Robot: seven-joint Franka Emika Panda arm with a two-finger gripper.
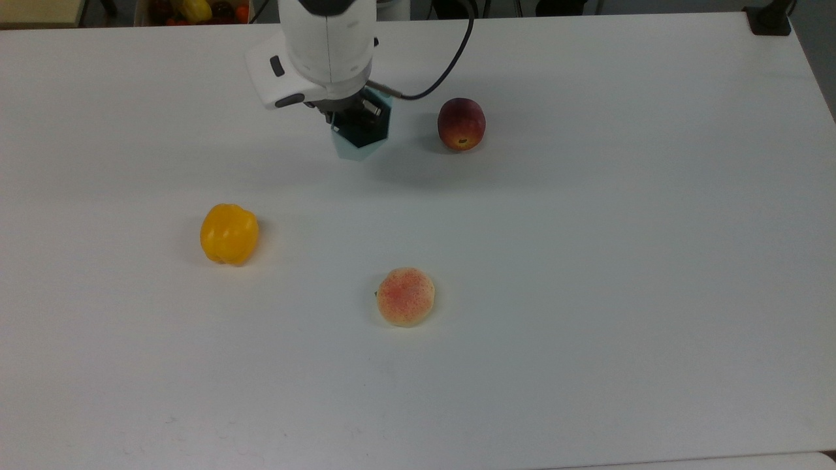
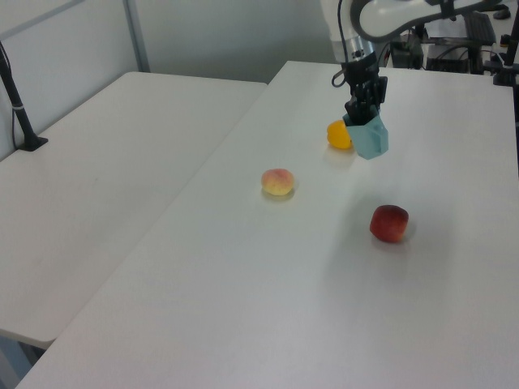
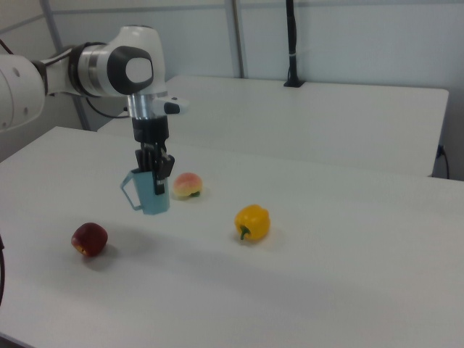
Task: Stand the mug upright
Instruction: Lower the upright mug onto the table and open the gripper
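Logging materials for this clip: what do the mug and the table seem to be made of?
The mug, held by the gripper, looks like matte plastic: flat teal facets, no shine; glazeless ceramic is possible. The table looks like white laminate board: smooth, even, faintly reflective.

Plain white desk (image 1: 588, 294) with a matte top, and a second white desk (image 2: 105, 162) butted up on the left view's left. Pale wall panels (image 3: 348, 36) behind, plus a black pole (image 3: 291, 43) clamped to the far desk.
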